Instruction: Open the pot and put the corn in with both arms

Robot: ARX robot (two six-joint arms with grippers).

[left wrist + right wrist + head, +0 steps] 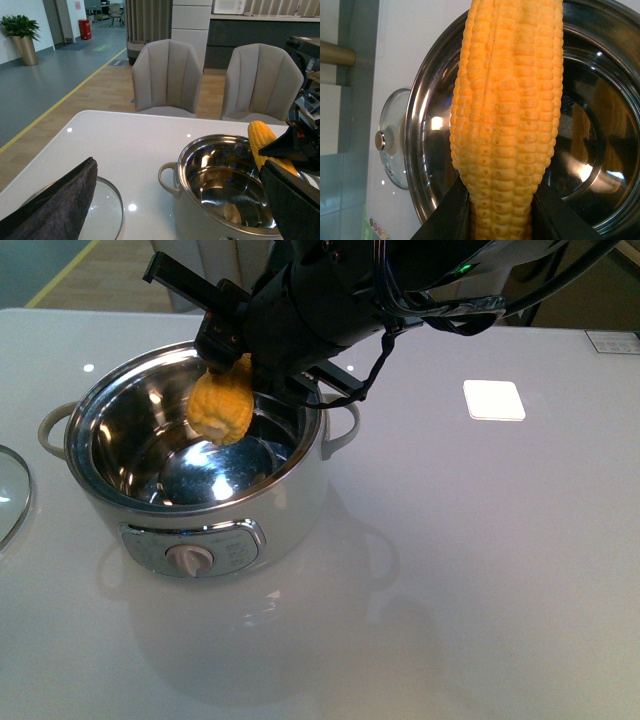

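The right arm (340, 300) reaches across over the open pot (200, 490) on the white counter (480, 540), its gripper (228, 365) clamped on the corn (222, 405), hanging above the steel bowl; the left gripper (55, 205) hovers over the glass lid (12, 490), wide open

White table (480, 570), pot (300, 490), glass lid (12, 490)

Right arm (330, 300): bulky black housing above the pot (200, 490), matte with a dull sheen.
Cables: black leads looping off the housing on the side away from the pot.
Light: small green dot on the housing.
Right gripper (228, 360): flat black fingers.
Left gripper (55, 210): dark grey, felt-like pad.
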